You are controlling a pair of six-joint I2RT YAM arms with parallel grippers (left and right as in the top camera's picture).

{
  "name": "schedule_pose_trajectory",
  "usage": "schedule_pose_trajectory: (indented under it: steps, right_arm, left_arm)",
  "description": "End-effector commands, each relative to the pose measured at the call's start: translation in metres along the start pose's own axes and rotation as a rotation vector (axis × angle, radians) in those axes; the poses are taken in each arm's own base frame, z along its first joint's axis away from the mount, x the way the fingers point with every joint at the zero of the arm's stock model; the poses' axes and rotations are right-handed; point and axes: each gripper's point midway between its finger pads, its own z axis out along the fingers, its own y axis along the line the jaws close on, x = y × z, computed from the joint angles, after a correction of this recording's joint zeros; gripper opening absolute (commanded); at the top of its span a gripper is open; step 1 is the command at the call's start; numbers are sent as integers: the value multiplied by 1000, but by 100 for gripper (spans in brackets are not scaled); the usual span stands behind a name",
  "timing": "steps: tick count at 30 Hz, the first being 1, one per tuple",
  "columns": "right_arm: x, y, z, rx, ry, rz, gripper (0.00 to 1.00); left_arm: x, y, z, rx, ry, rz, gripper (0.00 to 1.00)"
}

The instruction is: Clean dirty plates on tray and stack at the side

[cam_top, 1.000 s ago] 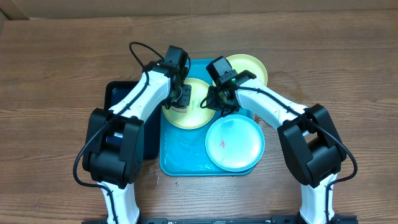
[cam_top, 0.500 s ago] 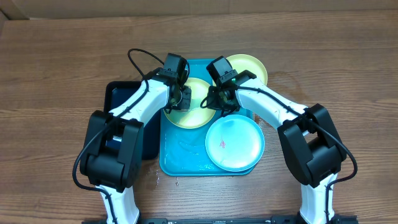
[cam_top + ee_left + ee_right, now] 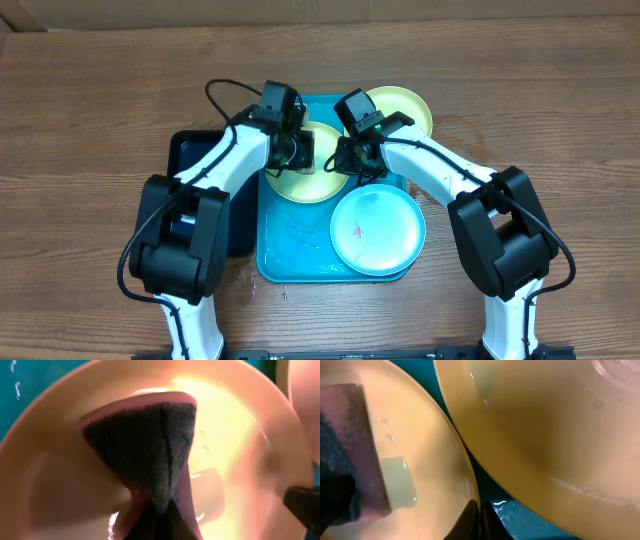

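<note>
A lime-green plate [image 3: 300, 184] lies at the back of the turquoise tray [image 3: 300, 262]. My left gripper [image 3: 299, 154] is over it, shut on a pink sponge [image 3: 150, 445] whose dark scouring side faces up over the plate's pale centre [image 3: 55, 485]. My right gripper [image 3: 343, 163] is shut on this plate's right rim [image 3: 470, 485], one finger on each side. A second lime-green plate [image 3: 402, 108] sits just behind, at the tray's back right corner. A light-blue plate [image 3: 378, 228] with a small red smear lies at the tray's front right.
A smaller dark navy tray [image 3: 188, 160] lies left of the turquoise one, partly under my left arm. Water drops and streaks show on the turquoise tray floor [image 3: 520, 515]. Wooden table [image 3: 90, 120] surrounds both trays.
My left gripper has closed on the sponge and shifted slightly back and right over the green plate. The right gripper has kept its hold on the rim.
</note>
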Motion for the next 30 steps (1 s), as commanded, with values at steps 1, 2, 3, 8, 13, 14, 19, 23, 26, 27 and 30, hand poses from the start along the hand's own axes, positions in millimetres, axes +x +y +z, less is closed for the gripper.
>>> schedule_pose_trajectory:
  steps: [1, 2, 3, 8, 13, 14, 19, 23, 26, 27, 30]
  right_arm:
    - [-1, 11, -3, -31, -3, -28, 4]
    - [-1, 11, -3, -31, -2, -27, 4]
    - [-1, 11, -3, -31, -2, -27, 4]
    - [-1, 12, -3, -32, -2, -28, 4]
    - [-1, 12, -3, -31, -2, -28, 4]
    - [-1, 11, -3, -31, -2, -28, 4]
    - [-1, 12, -3, -32, -2, -28, 4]
    - [-1, 12, -3, -32, -2, -28, 4]
    - [-1, 12, -3, -31, -2, -28, 4]
    - [-1, 12, -3, -31, -2, -28, 4]
    - [0, 13, -3, -35, -1, -33, 4]
  left_arm:
    - [-27, -21, -15, 51, -32, 65, 4]
    - [-32, -22, -22, 40, -35, 76, 4]
    - [-37, -21, -28, 22, -38, 77, 4]
    - [-43, -12, -42, -54, -34, 99, 4]
    - [-24, 17, -37, -204, 27, 99, 4]
    - [-20, 24, -36, -237, 38, 97, 4]
    - [2, 38, -26, -281, 94, 94, 4]
    - [19, 44, -13, -285, 121, 89, 4]
    - [26, 46, -4, -280, 118, 67, 4]
    - [30, 44, 0, -258, 123, 67, 4]
    - [38, 26, 5, -143, 152, 68, 4]
